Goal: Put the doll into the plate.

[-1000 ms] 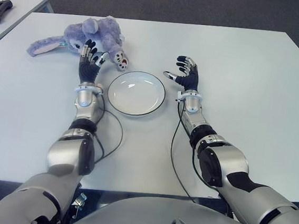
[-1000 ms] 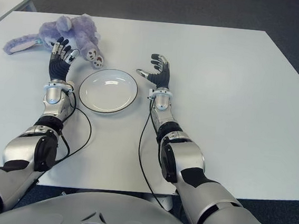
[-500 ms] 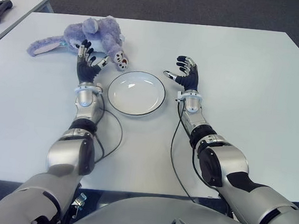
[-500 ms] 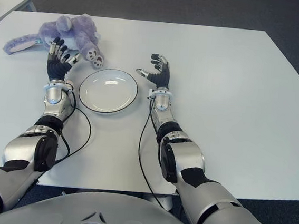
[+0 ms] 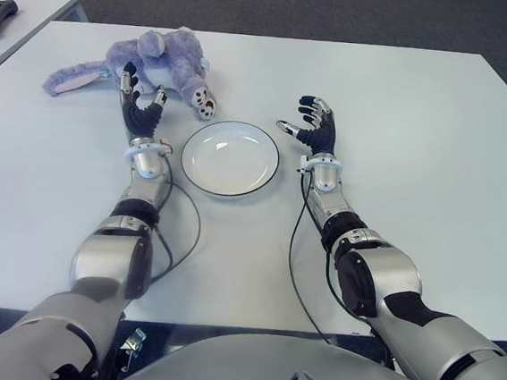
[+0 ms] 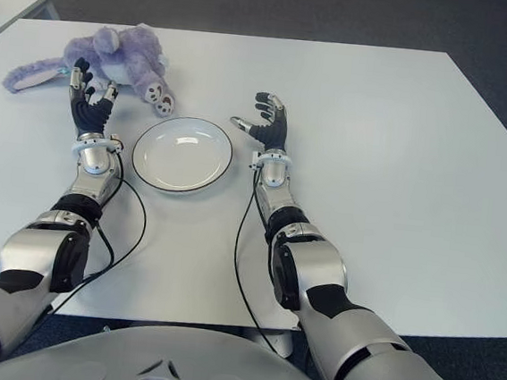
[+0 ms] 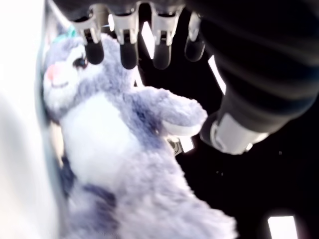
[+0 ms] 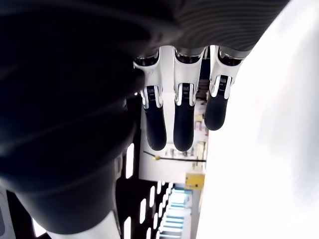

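**While my left hand is this close to the bunny, here's what worries me**

Since nothing is actually gripped, the whole pick can go sideways from here. The floppy purple plush rabbit doll (image 5: 158,60) lies on the far left part of the white table (image 5: 417,170), beyond the round white plate with a dark rim (image 5: 230,158), and that plate holds nothing. My left hand (image 5: 139,107) is just on the near side of the doll with the fingers (image 7: 128,47) spread and straight, holding nothing. In the left wrist view the rabbit's face and belly fill the space right past my fingertips, so I'm lined up on the body, but whether I'm touching fur I can't tell.

Stuff I think could bite me:

- It's soft and squashy. If I close on loose fur or just one paw, I'd guess it slips out or dangles and swings on the way over.
- The long ear (image 5: 71,77) trails off to the left. It could drag along the table or end up draped over the plate's rim instead of inside.
- The spotted foot (image 5: 205,103) sticks out near the plate's far edge. Sweeping sideways too low might shove the plate along.
- Pushing forward before closing probably just nudges the doll further away.

My right hand (image 5: 316,124) shows beside the plate, on its right, fingers open and loose, holding nothing.
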`<state>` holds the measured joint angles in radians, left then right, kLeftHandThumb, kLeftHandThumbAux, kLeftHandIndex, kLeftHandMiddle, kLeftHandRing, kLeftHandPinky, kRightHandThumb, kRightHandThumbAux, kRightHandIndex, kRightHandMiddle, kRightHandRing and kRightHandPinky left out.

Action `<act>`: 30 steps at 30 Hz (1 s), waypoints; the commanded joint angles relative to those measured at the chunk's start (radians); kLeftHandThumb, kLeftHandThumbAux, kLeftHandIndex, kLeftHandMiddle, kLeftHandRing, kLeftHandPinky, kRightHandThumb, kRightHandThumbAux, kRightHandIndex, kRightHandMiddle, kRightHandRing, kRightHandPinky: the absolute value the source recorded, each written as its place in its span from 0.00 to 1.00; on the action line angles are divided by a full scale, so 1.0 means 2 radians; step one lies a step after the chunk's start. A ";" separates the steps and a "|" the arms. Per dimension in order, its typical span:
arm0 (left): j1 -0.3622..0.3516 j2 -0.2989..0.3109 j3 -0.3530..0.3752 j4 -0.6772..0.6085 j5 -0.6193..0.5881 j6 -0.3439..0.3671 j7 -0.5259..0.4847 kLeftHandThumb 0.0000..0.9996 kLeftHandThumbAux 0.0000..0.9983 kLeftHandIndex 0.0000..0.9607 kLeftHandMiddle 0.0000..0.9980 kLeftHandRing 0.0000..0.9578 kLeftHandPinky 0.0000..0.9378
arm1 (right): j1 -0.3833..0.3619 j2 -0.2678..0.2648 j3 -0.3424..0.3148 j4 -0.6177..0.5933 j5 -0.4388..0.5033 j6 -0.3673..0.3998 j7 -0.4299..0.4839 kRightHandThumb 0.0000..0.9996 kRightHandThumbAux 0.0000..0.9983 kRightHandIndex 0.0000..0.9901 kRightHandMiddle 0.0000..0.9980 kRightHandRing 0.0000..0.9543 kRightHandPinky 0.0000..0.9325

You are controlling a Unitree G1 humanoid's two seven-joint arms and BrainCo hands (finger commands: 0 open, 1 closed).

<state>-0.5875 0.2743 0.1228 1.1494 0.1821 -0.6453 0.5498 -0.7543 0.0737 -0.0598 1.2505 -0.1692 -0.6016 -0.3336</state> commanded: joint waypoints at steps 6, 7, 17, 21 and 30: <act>0.084 0.042 -0.075 0.068 0.085 0.051 0.060 0.47 0.60 0.05 0.13 0.13 0.14 | 0.113 0.036 -0.001 0.055 -0.004 0.021 -0.003 0.00 0.97 0.27 0.28 0.29 0.24; 0.084 0.044 -0.078 0.068 0.088 0.052 0.063 0.47 0.59 0.05 0.13 0.13 0.14 | 0.113 0.037 -0.001 0.055 -0.004 0.020 -0.003 0.00 0.97 0.27 0.28 0.29 0.24; 0.076 0.085 -0.139 0.069 0.140 0.064 0.085 0.46 0.62 0.02 0.14 0.15 0.13 | 0.113 0.039 0.001 0.055 -0.005 0.023 -0.011 0.00 0.96 0.28 0.29 0.30 0.26; 0.075 0.107 -0.154 0.072 0.152 0.066 0.077 0.45 0.62 0.02 0.13 0.15 0.13 | 0.113 0.040 0.002 0.055 -0.005 0.024 -0.011 0.00 0.96 0.28 0.29 0.31 0.25; 0.069 0.130 -0.191 0.073 0.181 0.078 0.092 0.42 0.62 0.00 0.10 0.13 0.16 | 0.113 0.042 0.001 0.055 -0.001 0.024 -0.006 0.00 0.96 0.28 0.29 0.30 0.24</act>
<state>-0.5677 0.5472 -0.1879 1.2197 0.4625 -0.5424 0.7046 -0.7545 0.0741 -0.0611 1.2487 -0.1571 -0.5863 -0.3453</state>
